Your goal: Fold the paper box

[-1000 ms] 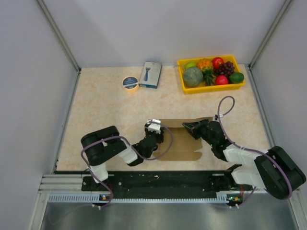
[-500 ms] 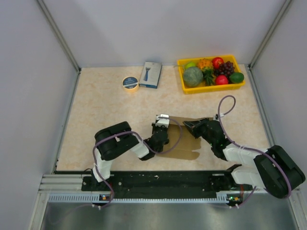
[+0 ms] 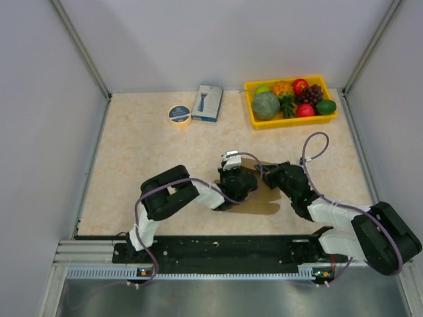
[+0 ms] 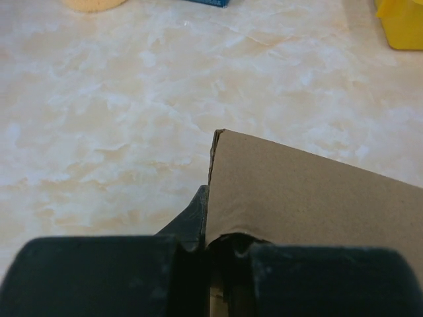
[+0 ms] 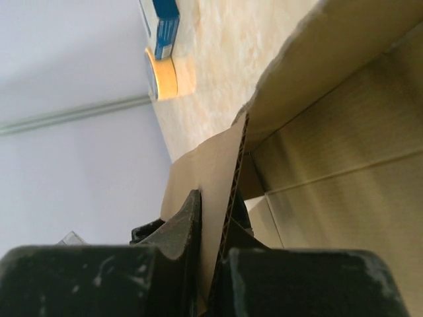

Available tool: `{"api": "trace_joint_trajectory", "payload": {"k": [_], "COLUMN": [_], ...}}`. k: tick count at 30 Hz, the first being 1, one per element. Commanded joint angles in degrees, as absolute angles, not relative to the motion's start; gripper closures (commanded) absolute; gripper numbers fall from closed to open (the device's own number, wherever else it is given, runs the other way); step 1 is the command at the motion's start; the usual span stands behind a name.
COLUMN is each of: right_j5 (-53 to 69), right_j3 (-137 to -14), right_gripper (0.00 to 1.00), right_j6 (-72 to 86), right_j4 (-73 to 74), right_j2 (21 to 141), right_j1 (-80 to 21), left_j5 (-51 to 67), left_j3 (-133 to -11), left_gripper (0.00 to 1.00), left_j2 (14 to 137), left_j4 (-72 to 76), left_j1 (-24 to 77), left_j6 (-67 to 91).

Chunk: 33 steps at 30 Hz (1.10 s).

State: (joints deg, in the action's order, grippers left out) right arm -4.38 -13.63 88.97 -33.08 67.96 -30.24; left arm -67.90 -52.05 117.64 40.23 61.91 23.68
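The paper box (image 3: pixel 263 200) is a brown cardboard blank, partly folded up between my two arms at the middle of the table. My left gripper (image 3: pixel 244 180) is shut on one of its panels. In the left wrist view that panel (image 4: pixel 310 198) rises out of the gripper (image 4: pixel 211 221), with one finger (image 4: pixel 193 218) pressed against its edge. My right gripper (image 3: pixel 264 174) faces it from the right, shut on a corrugated flap (image 5: pixel 218 178) that stands between the fingers of the gripper (image 5: pixel 215 221). Creased inner panels (image 5: pixel 344 152) of the box lie beyond.
A yellow tray (image 3: pixel 294 123) of fruit stands at the back right. A blue-and-white box (image 3: pixel 209 102) and a tape roll (image 3: pixel 179 114) lie at the back centre. Grey walls enclose the table on three sides.
My left gripper has swept to the right, folding the left part of the box over, and has shut on the cardboard. The right gripper has kept its place and grip.
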Motion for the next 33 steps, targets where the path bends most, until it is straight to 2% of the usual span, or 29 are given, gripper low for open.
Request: {"api": "trace_joint_trajectory", "payload": {"k": [1, 2, 4, 5, 6, 7, 8, 9, 11, 13, 18, 21, 24, 25, 29, 32, 33], "right_j5": [-3.78, -3.43, -3.34, -3.51, -3.69, -3.78, -3.87, -3.78, -3.26, -2.90, -0.71, 1.40, 3.60, 3.78, 4.04, 3.69, 4.04], "right_j3": [-13.01, -12.92, -12.66, -12.66, -12.48, -12.48, -12.65, -12.83, -12.92, -12.74, -13.09, -13.01, -13.18, -13.18, -14.49, -15.99, -16.34], "right_gripper": [1.00, 1.00, 1.00, 1.00, 1.00, 1.00, 1.00, 1.00, 1.00, 1.00, 0.99, 0.97, 0.91, 0.87, 0.57, 0.40, 0.29], "right_j6": [86.92, 87.10, 87.01, 87.01, 87.01, 86.66, 86.31, 85.96, 85.34, 85.17, 81.76, 81.30, 80.42, 80.16, 77.35, 74.98, 73.49], "right_j4": [-25.39, -25.84, -26.37, -26.37, -26.45, -26.72, -26.63, -26.54, -27.68, -28.48, -31.72, -33.91, -35.86, -36.47, -35.69, -32.78, -32.70], "right_j2": [68.81, 69.17, 69.43, 69.43, 69.43, 69.26, 69.34, 69.52, 69.96, 71.01, 73.99, 75.49, 77.43, 77.87, 77.26, 76.38, 76.12], "right_j1": [-31.73, -31.82, -31.82, -31.82, -31.82, -31.82, -31.82, -31.82, -31.73, -31.73, -31.20, -30.15, -29.27, -29.18, -29.00, -28.83, -28.92], "left_j5": [-79.01, -79.36, -80.50, -81.20, -81.91, -84.00, -85.24, -86.65, -91.39, -96.38, -96.86, -97.03, -96.86, -96.94, -96.94, -96.77, -96.77], "left_j3": [-70.41, -73.79, -80.56, -81.47, -81.74, -81.56, -81.39, -80.95, -79.11, -74.39, -65.05, -63.63, -64.51, -64.25, -64.16, -68.37, -70.38], "left_gripper": [1.00, 1.00, 1.00, 1.00, 1.00, 0.95, 0.86, 0.64, 0.55, 0.50, 0.42, 0.40, 0.38, 0.38, 0.36, 0.32, 0.31], "left_j2": [123.64, 127.40, 130.68, 132.43, 132.89, 132.89, 132.54, 131.93, 130.52, 127.20, 121.83, 120.68, 121.11, 121.46, 119.98, 118.74, 118.48], "left_j4": [-23.62, -42.35, -56.36, -68.78, -73.43, -77.22, -79.08, -82.06, -88.04, -88.15, -88.50, -88.68, -88.51, -88.42, -88.42, -88.24, -88.33], "left_j1": [59.77, 59.94, 60.12, 60.64, 60.91, 61.26, 62.04, 62.49, 64.76, 66.18, 69.60, 71.80, 72.77, 72.86, 71.90, 71.89, 71.89], "left_j6": [69.43, 83.96, 96.96, 108.86, 114.81, 119.05, 121.35, 122.86, 131.17, 133.31, 145.79, 145.29, 141.95, 142.03, 139.66, 129.93, 127.90]}}
